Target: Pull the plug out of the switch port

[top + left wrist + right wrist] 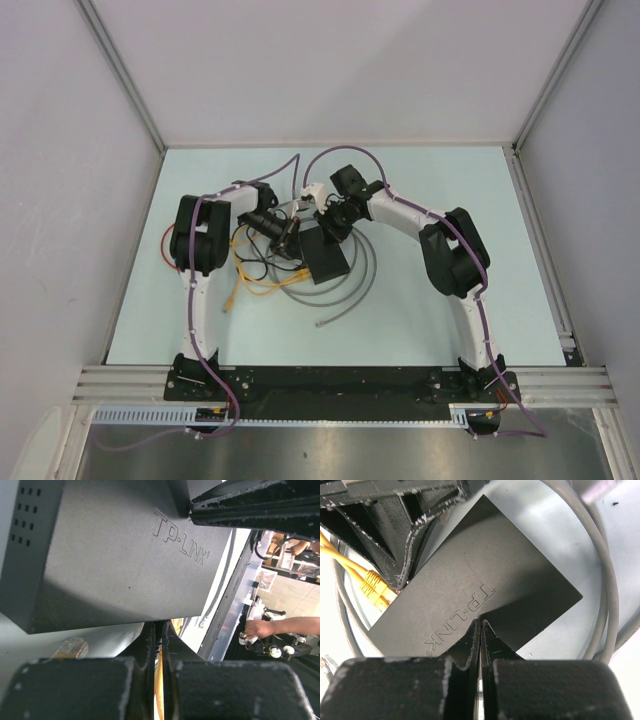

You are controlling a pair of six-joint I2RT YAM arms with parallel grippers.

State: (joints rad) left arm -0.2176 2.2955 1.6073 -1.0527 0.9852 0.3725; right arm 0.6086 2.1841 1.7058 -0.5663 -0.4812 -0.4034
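The switch (325, 258) is a flat matte-black box marked TP-LINK, lying on the table between the two arms. It fills the left wrist view (115, 555) and the right wrist view (485, 580). Two yellow plugs (374, 587) sit at its left edge. My left gripper (288, 238) is at that edge, its jaws nearly closed (159, 630) with the yellow cable (159, 680) beside them. My right gripper (328, 228) is shut and empty, its tips resting on the switch's top face (480, 625).
A grey cable (350, 295) loops round the switch on the right and near sides. Yellow cable (258, 285) lies tangled left of the switch, with a loose clear plug (70, 647) on the table. White walls enclose the table.
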